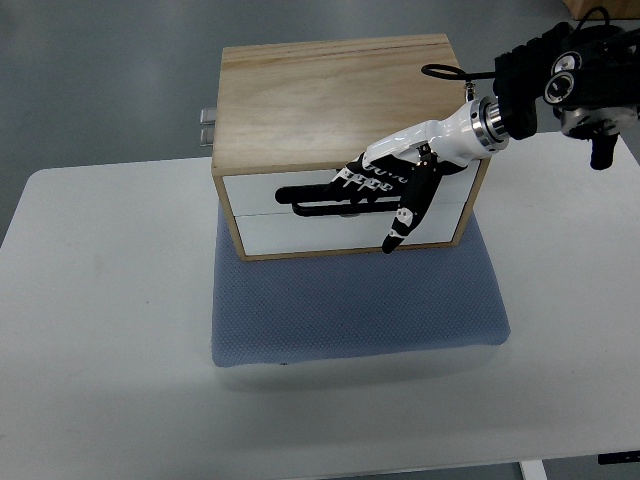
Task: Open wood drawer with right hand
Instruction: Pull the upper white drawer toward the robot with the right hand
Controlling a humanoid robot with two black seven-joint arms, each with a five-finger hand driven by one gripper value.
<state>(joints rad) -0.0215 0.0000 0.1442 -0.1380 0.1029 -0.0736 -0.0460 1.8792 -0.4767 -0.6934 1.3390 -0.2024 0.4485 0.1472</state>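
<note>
The right hand [385, 185] is at the black handle on the upper drawer [300, 190] front — fingers open. The wood drawer box [330, 85] sits on a blue mat [360, 310].

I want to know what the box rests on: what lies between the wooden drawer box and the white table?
In the top view, a blue mat lies between the wooden drawer box and the white table, sticking out toward the camera.
</note>
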